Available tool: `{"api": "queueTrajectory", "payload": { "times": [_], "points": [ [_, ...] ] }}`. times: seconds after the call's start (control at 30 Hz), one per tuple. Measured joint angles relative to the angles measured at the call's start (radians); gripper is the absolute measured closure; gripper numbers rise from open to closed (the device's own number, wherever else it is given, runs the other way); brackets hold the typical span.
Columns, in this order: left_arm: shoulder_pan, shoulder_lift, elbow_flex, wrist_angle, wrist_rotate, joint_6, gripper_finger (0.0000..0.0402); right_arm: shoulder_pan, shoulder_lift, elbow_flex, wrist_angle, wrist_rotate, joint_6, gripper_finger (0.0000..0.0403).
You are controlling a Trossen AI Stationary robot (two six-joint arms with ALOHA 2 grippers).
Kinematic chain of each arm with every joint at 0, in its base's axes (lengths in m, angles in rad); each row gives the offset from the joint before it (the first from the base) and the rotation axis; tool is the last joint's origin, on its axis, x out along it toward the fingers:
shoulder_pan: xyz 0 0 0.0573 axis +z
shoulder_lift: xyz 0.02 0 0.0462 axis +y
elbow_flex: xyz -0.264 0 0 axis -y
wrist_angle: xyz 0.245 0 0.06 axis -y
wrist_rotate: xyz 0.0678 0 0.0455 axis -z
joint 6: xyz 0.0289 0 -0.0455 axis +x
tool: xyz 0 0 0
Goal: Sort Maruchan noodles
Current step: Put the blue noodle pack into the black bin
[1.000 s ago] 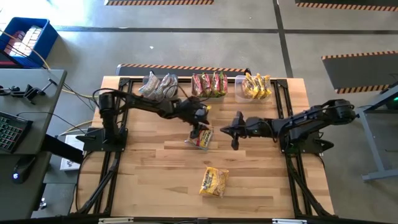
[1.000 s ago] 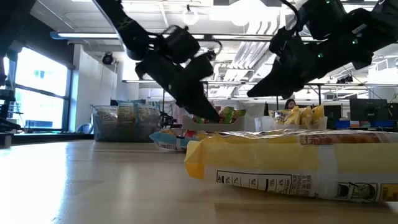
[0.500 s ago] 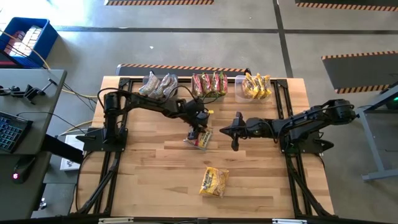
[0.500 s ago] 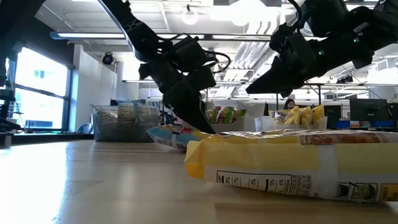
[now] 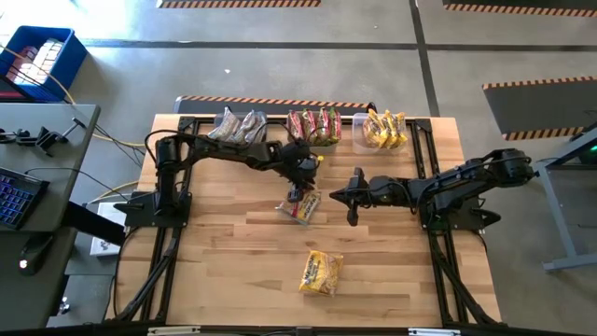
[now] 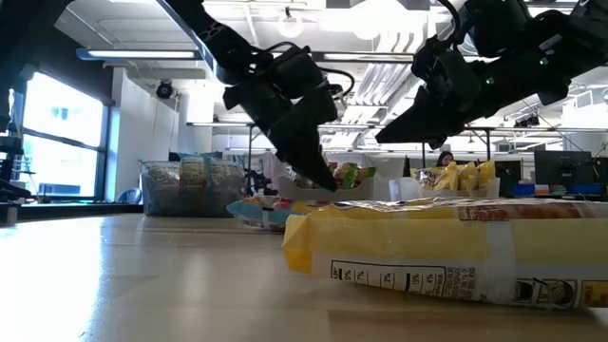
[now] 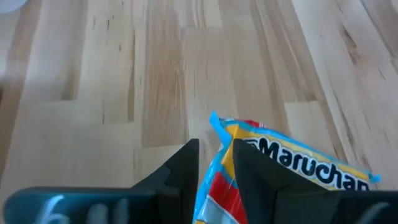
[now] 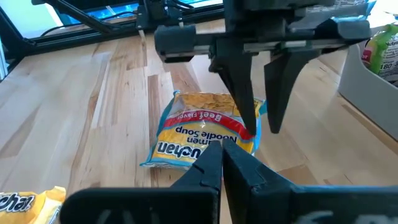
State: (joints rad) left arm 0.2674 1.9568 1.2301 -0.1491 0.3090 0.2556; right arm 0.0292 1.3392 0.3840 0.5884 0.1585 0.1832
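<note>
A Maruchan noodle packet (image 5: 303,209) (image 8: 199,127), yellow with a red band and blue edges, lies flat mid-table. My left gripper (image 5: 299,192) (image 7: 214,146) stands at its far edge, part open above it. My right gripper (image 5: 338,194) (image 8: 221,163) hovers shut just right of that packet, touching nothing. A second, all-yellow packet (image 5: 321,273) (image 6: 446,252) lies flat nearer the front edge. At the far edge three bins hold more packets: silvery grey (image 5: 238,128), red and green (image 5: 314,126), yellow (image 5: 384,129). My left gripper has nothing between its two fingers, which hover above the packet's far edge (image 7: 219,132). One finger (image 8: 247,127) comes down over the red band, the other stands just beyond the edge. The fingers slant down from the far side. The packet lies on the table.
The three bins stand in a row along the table's far edge. Bare wood shows left of the packets and toward the front corners. My two grippers are close together over the table's middle.
My left gripper dipped down onto the packet's far edge, then came up a little toward the far edge. The packet lies about where it was. My right arm has kept still.
</note>
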Motion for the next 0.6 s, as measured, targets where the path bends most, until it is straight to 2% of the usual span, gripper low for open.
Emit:
{"api": "queueTrajectory", "payload": {
  "times": [0.23, 0.37, 0.5, 0.6],
  "points": [
    [0.003, 0.028, 0.009, -0.051, 0.002, 0.027, 0.0271, 0.000, 0.000, 0.000, 0.000, 0.000, 0.000, 0.0403],
    [0.001, 0.070, 0.009, -0.048, 0.008, 0.049, 0.0261, -0.001, 0.000, 0.000, 0.000, 0.000, 0.000, 0.0403],
    [-0.003, 0.082, 0.011, -0.056, 0.015, 0.101, 0.0272, -0.001, 0.000, 0.000, 0.000, 0.000, 0.000, 0.0403],
    [-0.003, 0.082, 0.011, -0.059, 0.028, 0.121, 0.0300, -0.001, 0.000, 0.000, 0.000, 0.000, 0.000, 0.0403]
  ]
}}
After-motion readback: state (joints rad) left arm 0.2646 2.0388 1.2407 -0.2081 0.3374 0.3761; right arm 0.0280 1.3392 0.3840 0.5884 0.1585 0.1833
